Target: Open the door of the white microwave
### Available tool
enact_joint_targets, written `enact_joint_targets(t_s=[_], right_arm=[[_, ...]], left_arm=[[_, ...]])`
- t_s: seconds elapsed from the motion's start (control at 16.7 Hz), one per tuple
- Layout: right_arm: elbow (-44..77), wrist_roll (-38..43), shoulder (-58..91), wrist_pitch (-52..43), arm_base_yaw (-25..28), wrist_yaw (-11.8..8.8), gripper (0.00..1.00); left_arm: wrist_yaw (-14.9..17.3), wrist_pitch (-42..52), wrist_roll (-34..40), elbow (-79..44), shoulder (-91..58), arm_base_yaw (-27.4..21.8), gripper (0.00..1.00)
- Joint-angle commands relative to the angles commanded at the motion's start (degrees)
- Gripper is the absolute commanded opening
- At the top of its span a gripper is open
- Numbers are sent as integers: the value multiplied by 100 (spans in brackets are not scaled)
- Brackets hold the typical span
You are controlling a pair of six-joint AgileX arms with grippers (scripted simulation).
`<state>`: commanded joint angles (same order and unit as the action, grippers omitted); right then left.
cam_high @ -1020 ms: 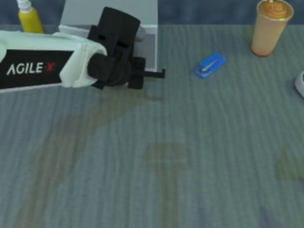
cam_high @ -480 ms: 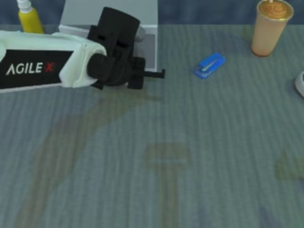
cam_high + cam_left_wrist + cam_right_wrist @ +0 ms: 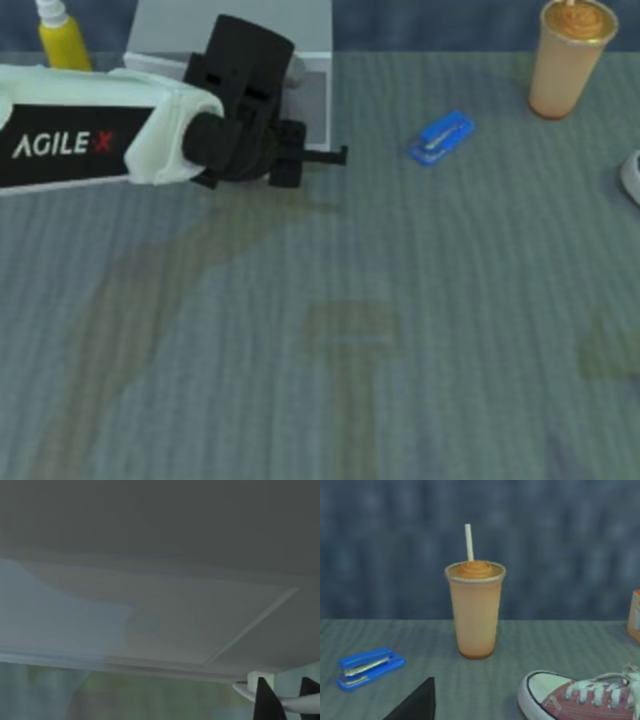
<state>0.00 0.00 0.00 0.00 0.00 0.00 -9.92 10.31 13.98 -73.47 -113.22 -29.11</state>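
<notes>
White microwave (image 3: 240, 30): sitting at the far edge of the table (image 3: 420, 330), left of centre in the top view, largely covered by the left arm.

Door (image 3: 165, 610): filling most of the left wrist view as a pale grey panel with an inset window outline; its pale bar handle (image 3: 250, 687) is showing at the panel's edge.

Left gripper (image 3: 285, 700): reaching in from the table's left side and hanging at the microwave's front, near its right corner. Two dark fingertips (image 3: 265, 700) are standing either side of the handle; whether they are gripping it or merely flanking it, I cannot tell.

Right gripper: not appearing in the top view; a dark edge of one finger (image 3: 417, 705) is showing in its own wrist view, spread not discernible.

Blue stapler (image 3: 441, 138): lying right of the microwave, well apart.

Orange drink cup (image 3: 570, 55) with straw: standing upright at the far right.

Red sneaker (image 3: 580, 697): lying near the cup.

Yellow bottle (image 3: 62, 38): standing just left of the microwave.
</notes>
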Motion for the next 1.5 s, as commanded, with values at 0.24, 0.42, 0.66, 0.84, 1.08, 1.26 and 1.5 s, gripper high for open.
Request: enact_joint_targets(t_s=[0.24, 0.42, 0.66, 0.84, 1.08, 1.26, 1.5], right_arm=[[0, 0, 0, 0, 0, 0, 100], [0, 0, 0, 0, 0, 0, 100], [0, 0, 0, 0, 0, 0, 100], [0, 0, 0, 0, 0, 0, 100], [0, 0, 0, 0, 0, 0, 100], [0, 0, 0, 0, 0, 0, 100], [0, 0, 0, 0, 0, 0, 100]], left_arm=[[53, -2, 13, -7, -2, -38, 0], [147, -76, -139, 132, 105, 28, 0], [232, -128, -281, 261, 175, 77, 0], [232, -128, -281, 261, 175, 77, 0], [232, -128, -281, 261, 175, 77, 0], [232, -128, -281, 261, 175, 77, 0], [232, -128, -281, 261, 175, 77, 0]])
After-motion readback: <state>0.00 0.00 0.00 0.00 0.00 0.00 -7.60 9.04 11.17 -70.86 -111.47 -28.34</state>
